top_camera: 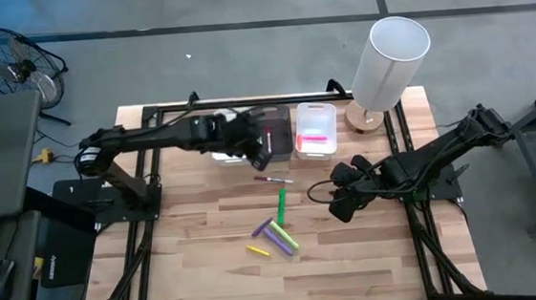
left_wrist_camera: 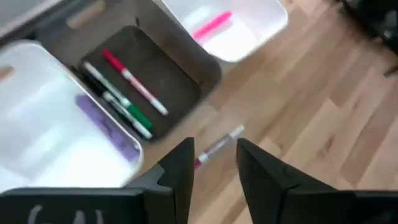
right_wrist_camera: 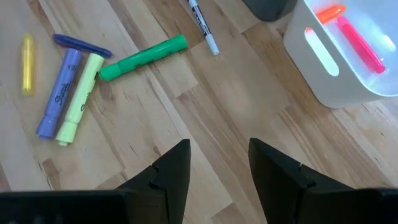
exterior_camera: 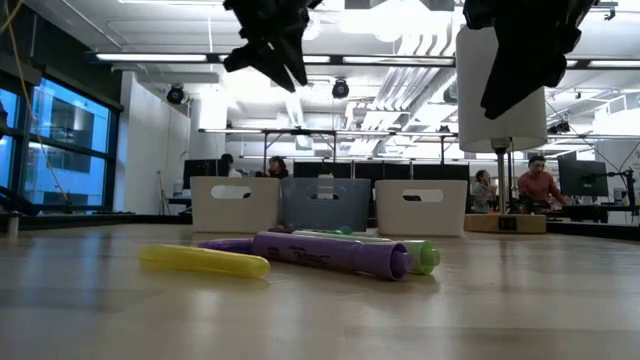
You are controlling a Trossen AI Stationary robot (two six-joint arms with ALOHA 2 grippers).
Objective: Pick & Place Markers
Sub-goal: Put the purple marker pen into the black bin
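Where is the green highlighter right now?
In the high view the green highlighter lies loose on the wooden table, just below the thin pen, above the purple and yellow markers, left of the right gripper.

high view: left arm covers most of the white bin and part of the dark bin | low view: both arms cut off by top edge | left wrist view: thin marker on desk partly hidden behind fingers, blurred | people beyond desk too small to tell
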